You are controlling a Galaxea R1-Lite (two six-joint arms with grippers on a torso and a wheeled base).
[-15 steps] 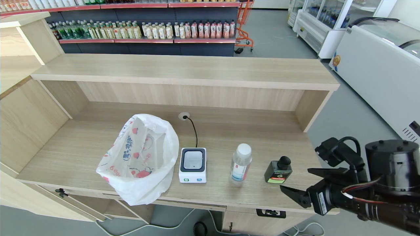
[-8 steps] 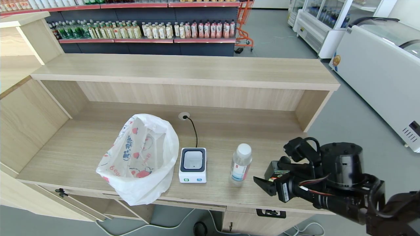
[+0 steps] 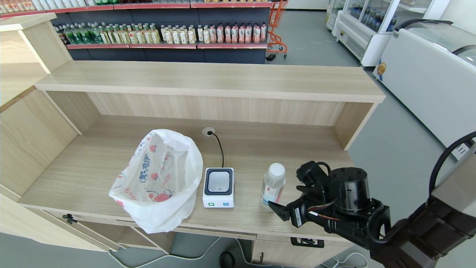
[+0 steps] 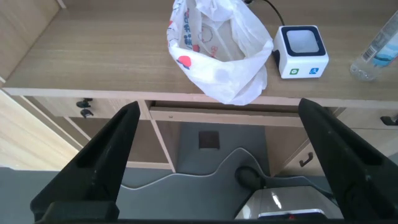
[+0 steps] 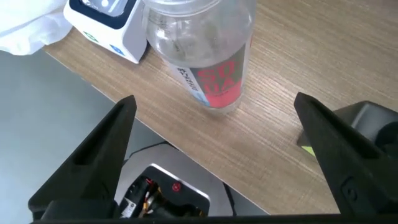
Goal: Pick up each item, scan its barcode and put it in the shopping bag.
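A clear bottle with a white cap and a red-and-blue label stands upright on the wooden counter, right of the white barcode scanner. My right gripper is open at the counter's front edge, just right of that bottle. In the right wrist view the bottle stands a little ahead of the open gripper, untouched. A small dark bottle stands beside one finger. The white printed shopping bag sits open left of the scanner. My left gripper is open, low in front of the counter, facing the bag.
The scanner's black cable runs to a hole in the counter. A raised wooden ledge closes the back and a side wall boxes in the left end. Store shelves and freezers stand beyond.
My right arm has swung left from the counter's right end, past the dark bottle, up to the clear bottle. It now covers the dark bottle in the head view.
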